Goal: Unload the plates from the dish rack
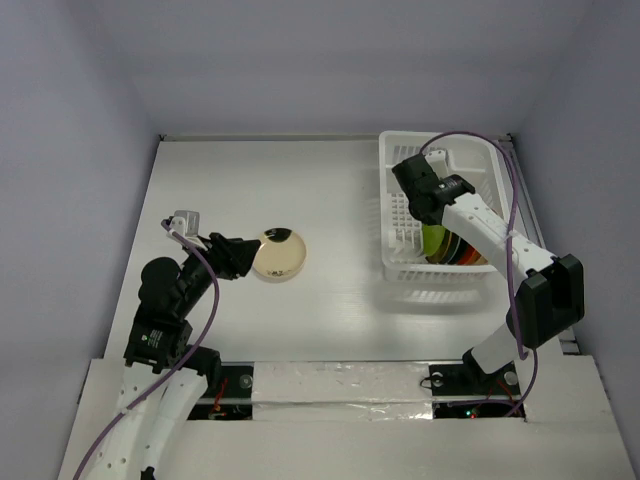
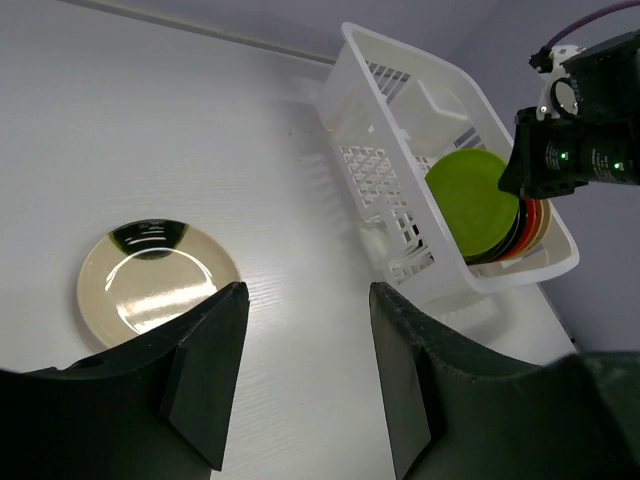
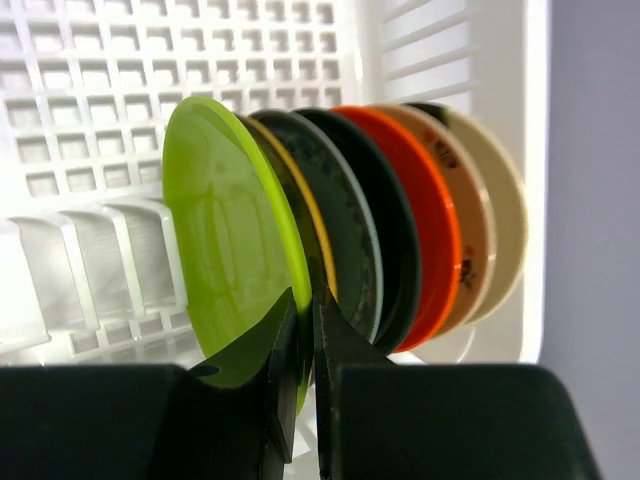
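The white dish rack [image 1: 400, 262] stands at the right of the table, also in the left wrist view [image 2: 395, 215]. Several plates stand on edge in it: lime green [image 3: 220, 230], dark ones [image 3: 385, 240], orange-red [image 3: 440, 220] and cream [image 3: 500, 200]. My right gripper [image 3: 306, 330] is down in the rack, its jaws shut on the rim of the lime green plate [image 2: 470, 200]. A cream plate [image 1: 280, 254] lies flat on the table at the left, also in the left wrist view [image 2: 150, 280]. My left gripper [image 2: 305, 370] is open and empty just beside it.
The right arm [image 1: 480, 225] reaches over the rack from the near right. The rack's far half [image 1: 440, 150] holds no plates. Grey walls close the table at back and sides.
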